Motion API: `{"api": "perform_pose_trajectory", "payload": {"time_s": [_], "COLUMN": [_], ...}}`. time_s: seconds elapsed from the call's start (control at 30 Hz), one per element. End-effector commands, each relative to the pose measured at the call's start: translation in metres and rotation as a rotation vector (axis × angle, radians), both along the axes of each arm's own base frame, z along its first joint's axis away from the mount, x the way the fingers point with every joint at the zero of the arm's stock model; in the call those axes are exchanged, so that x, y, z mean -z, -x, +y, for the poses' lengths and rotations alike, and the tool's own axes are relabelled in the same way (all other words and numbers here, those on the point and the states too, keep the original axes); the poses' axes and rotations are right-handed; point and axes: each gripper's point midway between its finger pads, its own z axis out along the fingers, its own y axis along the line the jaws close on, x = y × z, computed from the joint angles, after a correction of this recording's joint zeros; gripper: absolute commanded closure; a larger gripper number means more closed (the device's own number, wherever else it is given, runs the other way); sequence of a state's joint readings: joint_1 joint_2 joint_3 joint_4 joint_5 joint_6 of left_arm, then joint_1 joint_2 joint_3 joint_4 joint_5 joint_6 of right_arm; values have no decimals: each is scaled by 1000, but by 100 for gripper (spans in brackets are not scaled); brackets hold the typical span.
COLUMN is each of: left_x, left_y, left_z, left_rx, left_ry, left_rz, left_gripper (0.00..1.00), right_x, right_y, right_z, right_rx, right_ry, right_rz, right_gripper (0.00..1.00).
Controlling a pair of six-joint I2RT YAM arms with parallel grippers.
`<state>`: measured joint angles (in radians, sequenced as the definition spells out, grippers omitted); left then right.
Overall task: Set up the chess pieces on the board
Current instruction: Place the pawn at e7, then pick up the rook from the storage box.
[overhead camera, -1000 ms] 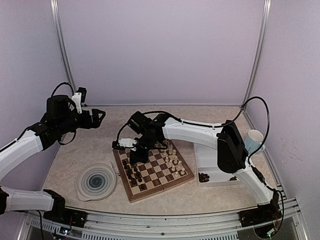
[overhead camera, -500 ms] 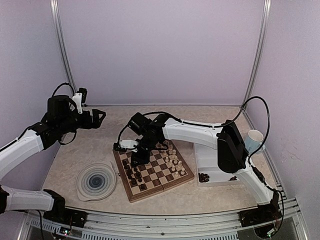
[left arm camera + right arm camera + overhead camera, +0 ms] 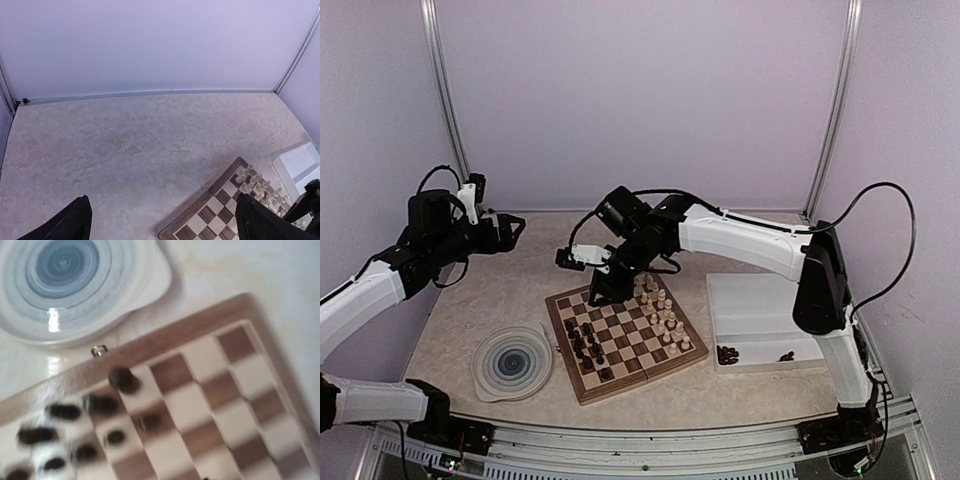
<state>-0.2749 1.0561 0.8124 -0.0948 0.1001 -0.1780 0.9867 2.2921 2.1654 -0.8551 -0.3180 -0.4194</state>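
Note:
The board (image 3: 632, 377) lies mid-table, with dark chess pieces (image 3: 586, 345) along its left side and cream chess pieces (image 3: 665, 312) along its right. My right gripper (image 3: 599, 296) hangs above the board's far left corner, holding nothing that I can see. Its fingers do not show in the blurred right wrist view, which looks down on dark pieces (image 3: 122, 379) on the board (image 3: 210, 390). My left gripper (image 3: 510, 229) is raised at the far left. It is open (image 3: 167, 225) and empty above bare tabletop, and the board's corner (image 3: 220, 210) shows beside its right finger.
A round blue-swirl plate (image 3: 513, 362) lies left of the board and also shows as a plate (image 3: 65, 270) in the right wrist view. A white tray (image 3: 765, 305) right of the board holds a few dark pieces (image 3: 727, 353). Metal frame posts stand at the back corners.
The right arm has lifted off the board's left side and swung up and toward the back. A dark piece now stands where it was. The left arm drew slightly left.

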Motion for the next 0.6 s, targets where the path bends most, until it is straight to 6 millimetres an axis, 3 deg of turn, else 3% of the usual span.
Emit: {"api": "perform_pose_trajectory", "payload": {"time_s": [0.0,0.13,0.27,0.33,0.4,0.5,0.57], "left_x": [-28,-13,0,-8,-26,-58,-70], "left_y": [-2,-11,-19,-23,-24,-10,-9], "left_z": [32,28,6,7,-1,-35,-34], "left_rx": [-120,-102,14,-5,-47,-104,-199], "left_ry": [128,174,189,175,90,-121,-60], "left_rz": [-125,-62,-11,-35,-84,-244,-290], "left_gripper": [1,1,1,1,1,1,1], "right_x": [-58,-44,-30,-21,2,26,41], "right_y": [-25,-43,-40,-31,-8,24,39], "right_z": [-64,-145,-218,-248,-271,-292,-300], "right_rx": [54,163,252,273,261,210,182], "right_ry": [-99,-84,-54,-31,14,66,93], "right_rz": [-58,-99,-95,-98,-67,-34,-20], "right_gripper": [63,64,66,66,67,68,69]}}
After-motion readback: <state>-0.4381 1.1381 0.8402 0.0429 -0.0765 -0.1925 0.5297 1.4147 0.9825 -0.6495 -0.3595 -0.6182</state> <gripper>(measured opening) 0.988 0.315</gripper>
